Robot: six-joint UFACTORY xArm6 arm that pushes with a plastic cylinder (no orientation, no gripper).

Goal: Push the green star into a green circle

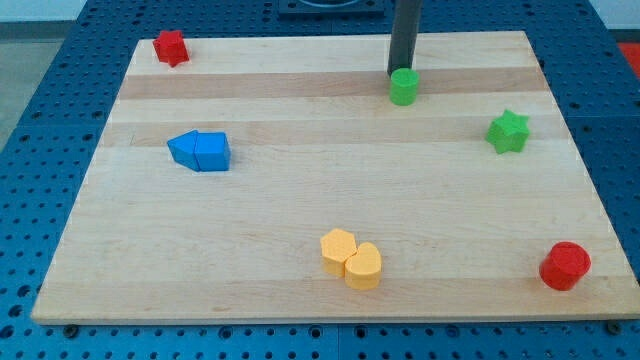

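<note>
The green star (508, 131) lies at the view's right, in the upper half of the wooden board (300, 110). The green circle (403, 86) is a small round block at the upper middle, to the left of and slightly above the star. My tip (399, 73) ends right at the top edge of the green circle, touching or nearly touching it. The dark rod rises from there out of the view's top. The star and circle are well apart.
A red star (171, 47) sits at the top left corner. Two blue blocks (199, 151) lie joined at the left. A yellow hexagon (338, 250) and yellow heart-like block (364, 266) touch at the bottom middle. A red circle (565, 266) sits bottom right.
</note>
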